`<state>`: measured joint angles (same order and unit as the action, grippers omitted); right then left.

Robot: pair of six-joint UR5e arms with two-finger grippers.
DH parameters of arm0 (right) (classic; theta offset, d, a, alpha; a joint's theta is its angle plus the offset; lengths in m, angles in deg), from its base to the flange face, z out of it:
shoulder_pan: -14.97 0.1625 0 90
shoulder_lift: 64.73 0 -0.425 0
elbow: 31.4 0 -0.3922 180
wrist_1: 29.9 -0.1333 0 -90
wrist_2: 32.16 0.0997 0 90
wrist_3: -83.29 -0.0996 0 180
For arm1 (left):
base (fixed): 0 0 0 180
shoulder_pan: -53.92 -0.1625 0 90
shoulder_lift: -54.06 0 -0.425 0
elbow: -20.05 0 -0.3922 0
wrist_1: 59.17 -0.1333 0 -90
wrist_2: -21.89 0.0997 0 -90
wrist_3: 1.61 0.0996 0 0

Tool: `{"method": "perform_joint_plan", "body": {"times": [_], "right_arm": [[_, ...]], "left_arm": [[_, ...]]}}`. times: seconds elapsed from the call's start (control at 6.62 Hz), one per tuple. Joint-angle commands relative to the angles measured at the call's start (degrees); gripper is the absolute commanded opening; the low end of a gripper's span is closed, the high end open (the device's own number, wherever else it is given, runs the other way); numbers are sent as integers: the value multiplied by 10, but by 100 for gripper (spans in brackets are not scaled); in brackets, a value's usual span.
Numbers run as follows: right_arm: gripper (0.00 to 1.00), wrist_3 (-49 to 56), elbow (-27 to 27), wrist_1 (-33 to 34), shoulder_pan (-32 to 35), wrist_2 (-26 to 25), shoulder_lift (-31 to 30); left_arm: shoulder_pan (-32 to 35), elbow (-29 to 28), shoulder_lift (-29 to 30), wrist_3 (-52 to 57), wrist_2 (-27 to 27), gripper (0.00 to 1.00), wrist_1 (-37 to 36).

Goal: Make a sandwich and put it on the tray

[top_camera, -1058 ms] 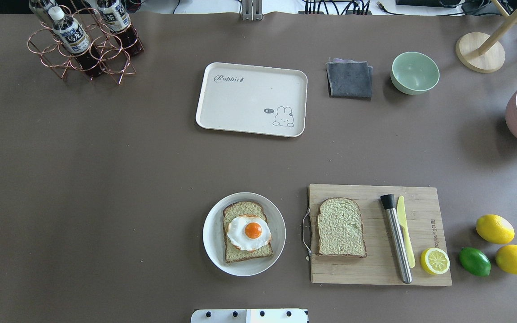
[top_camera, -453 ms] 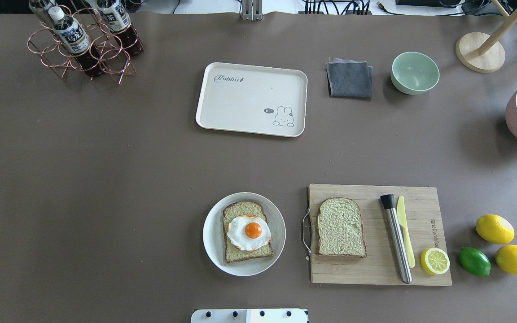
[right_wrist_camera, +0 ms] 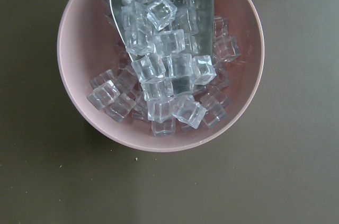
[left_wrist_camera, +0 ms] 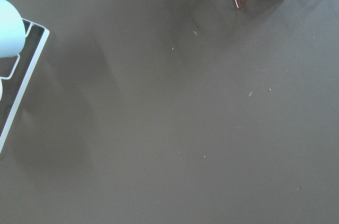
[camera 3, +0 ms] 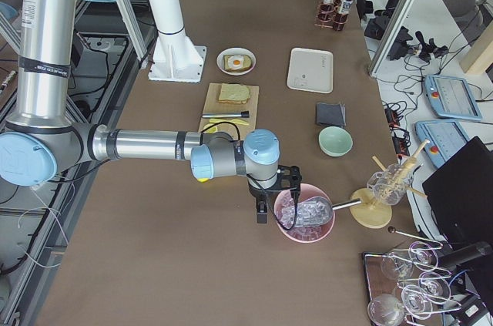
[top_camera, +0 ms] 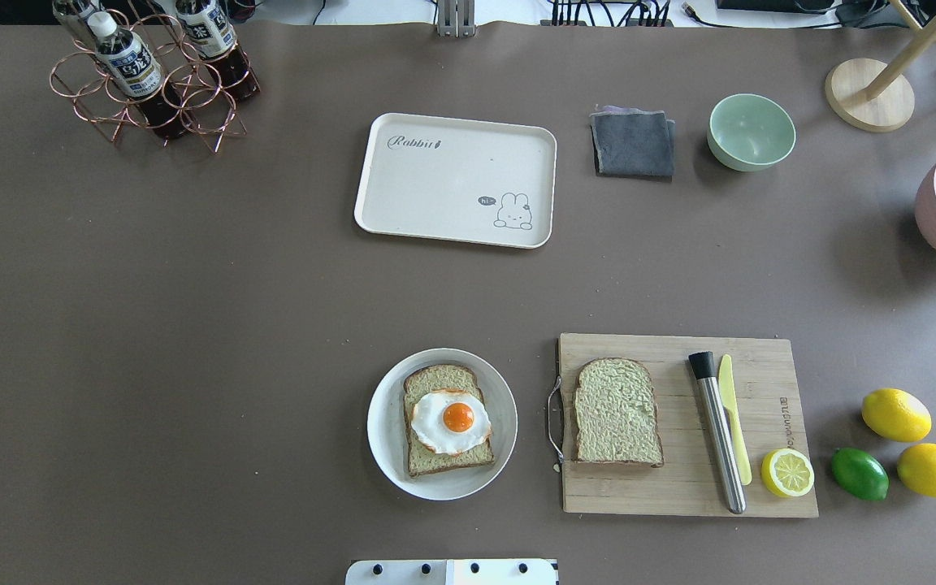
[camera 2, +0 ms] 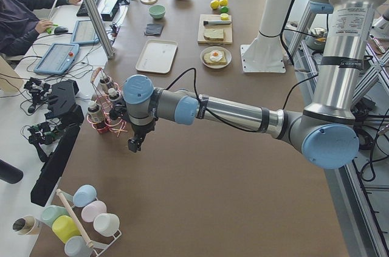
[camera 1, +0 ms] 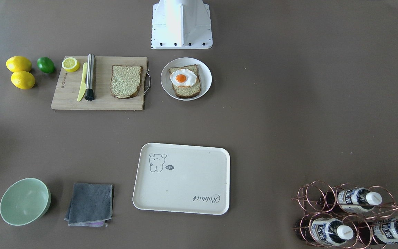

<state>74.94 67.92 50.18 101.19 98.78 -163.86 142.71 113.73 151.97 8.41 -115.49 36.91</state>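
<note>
One bread slice (top_camera: 445, 459) lies on a round white plate (top_camera: 383, 422) with the fried egg (top_camera: 452, 421) on top. The second bread slice (top_camera: 616, 412) lies bare on the wooden cutting board (top_camera: 679, 487). The cream tray (top_camera: 452, 175) sits empty at the far middle; it also shows in the front-facing view (camera 1: 185, 180). My left gripper (camera 2: 135, 143) hangs far off by the bottle rack, and my right gripper (camera 3: 263, 212) hangs beside a pink bowl. Both show only in the side views, and both are open.
A steel rod (top_camera: 718, 431), a yellow knife (top_camera: 733, 414) and a lemon half (top_camera: 787, 472) lie on the board. Two lemons (top_camera: 895, 414) and a lime (top_camera: 859, 473) lie to its right. A grey cloth (top_camera: 633, 144), a green bowl (top_camera: 751, 131), a pink bowl of ice cubes (right_wrist_camera: 159, 60) and a copper bottle rack (top_camera: 151, 81) stand around.
</note>
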Motion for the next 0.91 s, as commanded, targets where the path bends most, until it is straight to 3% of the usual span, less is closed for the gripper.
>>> {"method": "perform_joint_plan", "body": {"times": [0.0, 0.3, 0.45, 0.6, 0.76], "right_arm": [[100, -3, 4, -57, 0, 5, 3], [100, -27, 8, -127, -17, 32, 10], [100, -32, 8, -120, -45, 43, 37], [100, -103, 22, -123, -70, 68, 44], [100, -191, 56, -126, -105, 62, 43]], "left_arm": [[-60, -1, 9, -84, 3, 98, 118], [-120, 3, 40, -169, 4, 98, 164], [-139, 17, 40, -211, 7, 98, 170], [-182, 30, 42, -275, 7, 98, 171], [-216, 59, 43, -365, 7, 98, 171]]}}
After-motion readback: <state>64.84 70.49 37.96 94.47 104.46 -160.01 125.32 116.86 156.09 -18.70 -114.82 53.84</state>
